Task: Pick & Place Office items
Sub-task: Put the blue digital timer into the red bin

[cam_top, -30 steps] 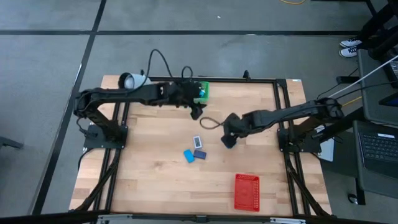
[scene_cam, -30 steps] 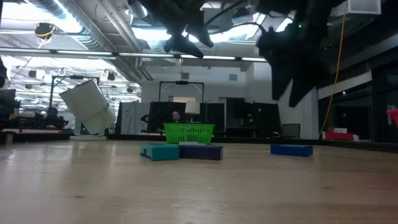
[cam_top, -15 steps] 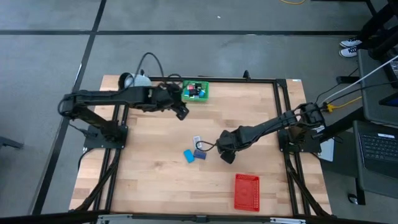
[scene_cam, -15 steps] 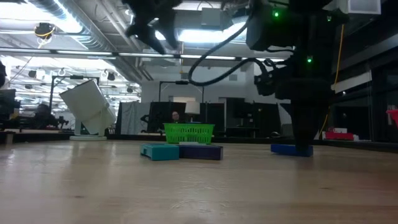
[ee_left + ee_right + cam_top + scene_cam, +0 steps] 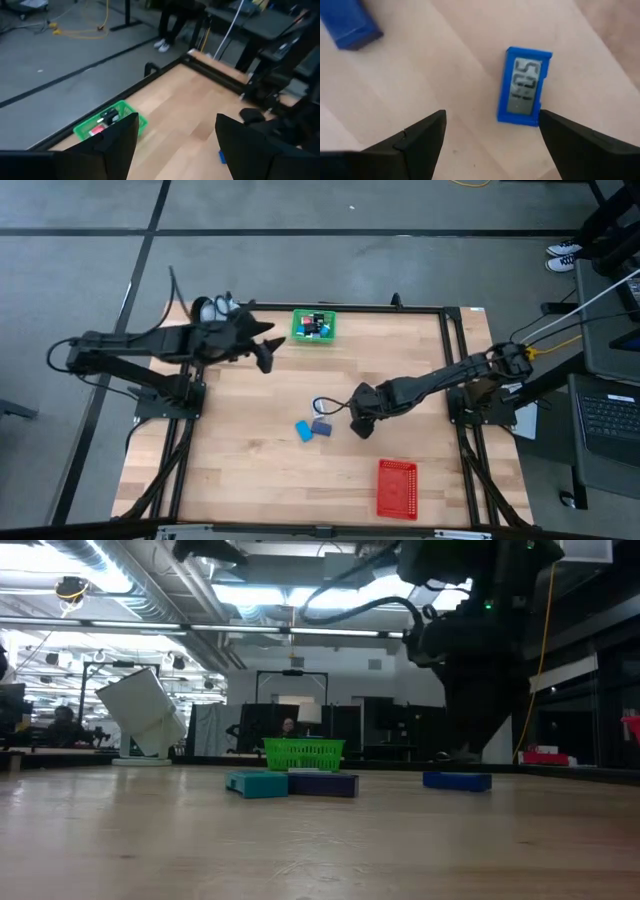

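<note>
- Right wrist view: small blue clock (image 5: pixel 523 86) with a grey display, flat on the worktop (image 5: pixel 445 60), framed between the wide-spread fingers of the right tool (image 5: pixel 492 135).
- Likely light, stiff plastic with smooth faces; best pinched across the two long edges, sparing the display.
- Two more blue office items (image 5: pixel 312 429) touching each other near the worktop's middle, just beside the clock.
- Green tray (image 5: pixel 313 326) at the far edge, holding several small pieces, red, white and dark.
- Red tray (image 5: pixel 396 488) near the front edge, apparently holding nothing.
- Left tool (image 5: pixel 262 352) parted, hovering near the far left corner, beside the green tray.
</note>
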{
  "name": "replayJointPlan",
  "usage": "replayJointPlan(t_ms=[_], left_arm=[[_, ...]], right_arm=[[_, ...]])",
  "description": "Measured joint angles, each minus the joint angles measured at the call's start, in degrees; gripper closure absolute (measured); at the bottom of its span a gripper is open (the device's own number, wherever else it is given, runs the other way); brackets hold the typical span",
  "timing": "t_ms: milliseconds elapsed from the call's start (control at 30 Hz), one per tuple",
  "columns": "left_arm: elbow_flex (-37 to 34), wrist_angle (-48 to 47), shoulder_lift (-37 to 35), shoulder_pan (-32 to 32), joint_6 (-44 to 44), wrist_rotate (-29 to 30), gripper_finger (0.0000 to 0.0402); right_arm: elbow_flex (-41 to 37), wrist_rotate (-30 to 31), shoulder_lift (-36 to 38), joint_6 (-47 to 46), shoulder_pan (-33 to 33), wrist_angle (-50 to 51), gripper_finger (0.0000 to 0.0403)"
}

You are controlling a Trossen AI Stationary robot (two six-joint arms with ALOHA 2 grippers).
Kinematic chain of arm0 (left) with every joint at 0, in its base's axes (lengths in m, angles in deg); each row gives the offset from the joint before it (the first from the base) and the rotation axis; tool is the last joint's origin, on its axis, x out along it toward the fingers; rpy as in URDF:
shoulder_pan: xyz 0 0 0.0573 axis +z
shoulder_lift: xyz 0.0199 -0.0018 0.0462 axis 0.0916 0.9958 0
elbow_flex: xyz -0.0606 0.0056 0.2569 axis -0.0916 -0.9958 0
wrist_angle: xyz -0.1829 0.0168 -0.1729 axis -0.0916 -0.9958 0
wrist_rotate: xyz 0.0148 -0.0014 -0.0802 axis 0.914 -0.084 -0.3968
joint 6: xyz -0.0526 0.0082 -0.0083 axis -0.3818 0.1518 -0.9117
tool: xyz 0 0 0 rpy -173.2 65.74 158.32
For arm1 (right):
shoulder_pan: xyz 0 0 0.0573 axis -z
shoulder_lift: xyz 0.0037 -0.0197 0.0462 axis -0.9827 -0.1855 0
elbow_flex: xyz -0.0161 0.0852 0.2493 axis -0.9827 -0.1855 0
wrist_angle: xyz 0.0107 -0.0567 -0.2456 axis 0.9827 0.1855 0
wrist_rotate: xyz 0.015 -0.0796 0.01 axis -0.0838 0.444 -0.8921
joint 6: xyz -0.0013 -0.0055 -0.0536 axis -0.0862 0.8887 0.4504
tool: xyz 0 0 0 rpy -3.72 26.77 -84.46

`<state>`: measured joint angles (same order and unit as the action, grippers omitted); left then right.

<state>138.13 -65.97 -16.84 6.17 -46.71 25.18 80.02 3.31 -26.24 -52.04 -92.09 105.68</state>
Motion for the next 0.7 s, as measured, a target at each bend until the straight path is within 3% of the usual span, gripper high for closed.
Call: replayJointPlan(t_ms=[300,700], left_arm=[[-11.6,5.1,-8.8,-2.2,-1.8,-0.8,0.0144],[-13.2,4.7,-11.0,-2.4,0.0,-3.3,0.0144]], right_arm=[[0.0,-1.4,-3.0,-0.9,4.9,-1.2,0.0081],[0.4,-3.9,-9.7,-3.6,6.4,-4.1,0.0085]])
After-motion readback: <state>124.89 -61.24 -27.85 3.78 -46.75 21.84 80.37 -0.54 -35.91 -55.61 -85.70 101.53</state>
